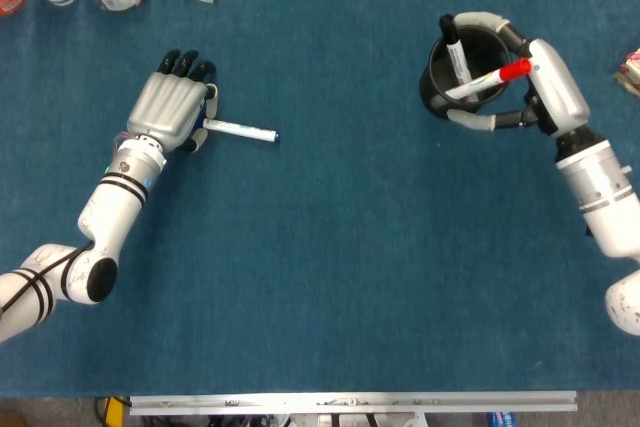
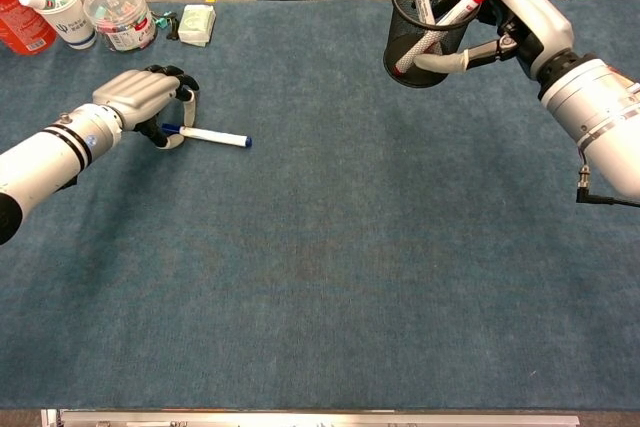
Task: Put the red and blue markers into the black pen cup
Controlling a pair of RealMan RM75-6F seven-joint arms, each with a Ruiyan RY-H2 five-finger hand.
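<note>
The blue marker (image 1: 241, 130) (image 2: 210, 135) lies slanted on the blue cloth, white barrel with a blue cap. My left hand (image 1: 168, 110) (image 2: 140, 97) curls over its capped end and pinches it between thumb and fingers, while the far tip still touches the cloth. At the back right, my right hand (image 1: 545, 82) (image 2: 520, 9) grips the black mesh pen cup (image 1: 462, 77) (image 2: 425, 17), fingers wrapped around its wall. The red marker (image 1: 490, 79) (image 2: 462, 2) leans inside the cup, red cap up against the rim nearest the hand. A black-capped pen (image 1: 452, 47) stands in the cup too.
At the back left stand a paper cup (image 2: 62, 9), a clear tub of small items (image 2: 120, 15), a red bottle (image 2: 18, 9) and a pale green box (image 2: 196, 23). A metal rail (image 1: 350, 403) runs along the table's front edge.
</note>
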